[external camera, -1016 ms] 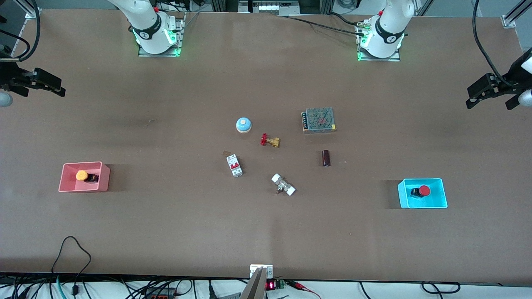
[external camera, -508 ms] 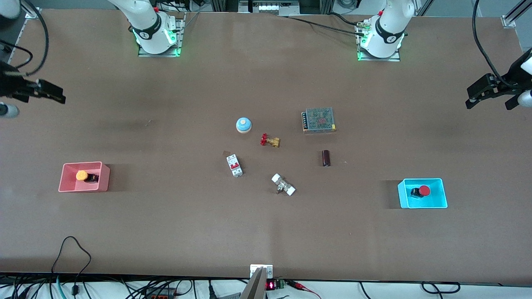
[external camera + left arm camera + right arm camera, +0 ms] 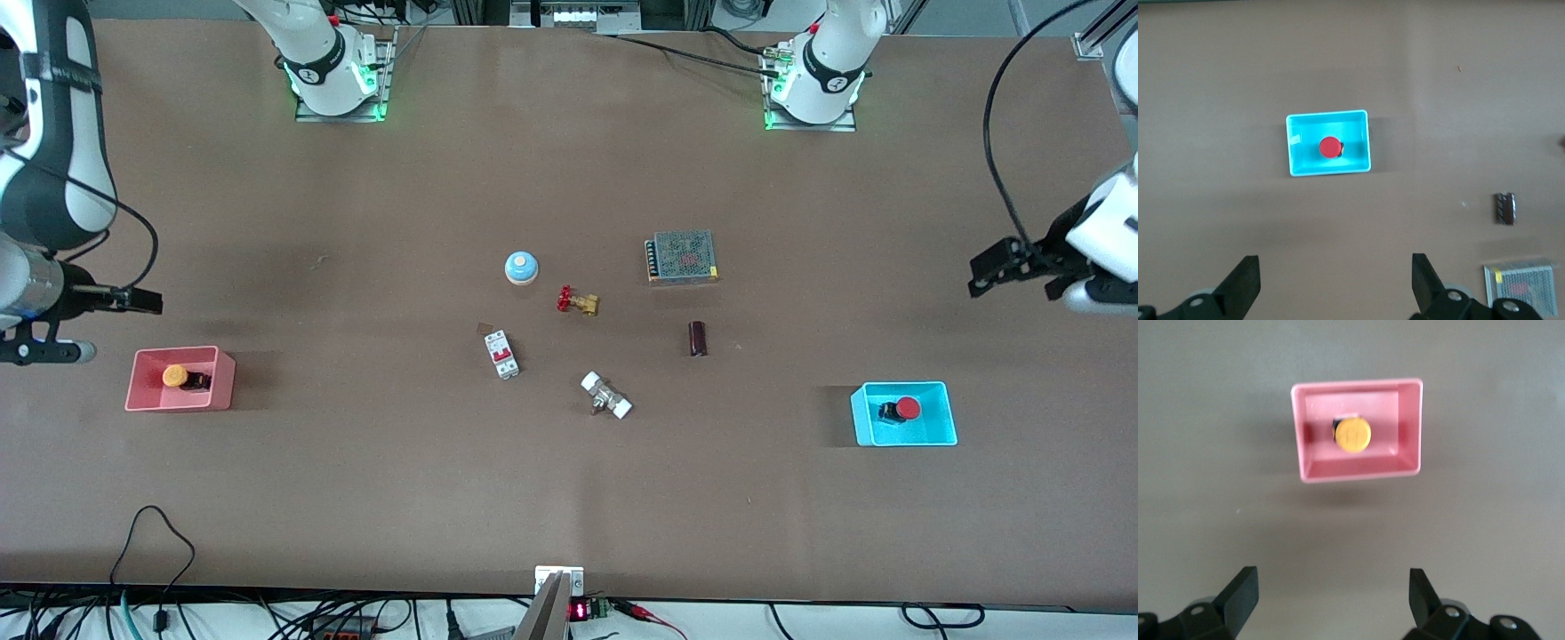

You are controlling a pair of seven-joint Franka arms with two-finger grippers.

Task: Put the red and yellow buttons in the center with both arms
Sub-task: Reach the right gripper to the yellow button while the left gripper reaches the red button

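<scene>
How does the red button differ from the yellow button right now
The red button has a red cap; the yellow button has an orange-yellow one. The red button sits in the cyan bin toward the left arm's end of the table; the yellow button sits in the pink bin toward the right arm's end. Both have round caps on black bodies, and neither is in the center yet.

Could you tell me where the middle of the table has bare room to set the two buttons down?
Bare tabletop lies between the pink bin and the circuit breaker, and between the dark capacitor and the cyan bin. It is crowded around the brass valve.
</scene>
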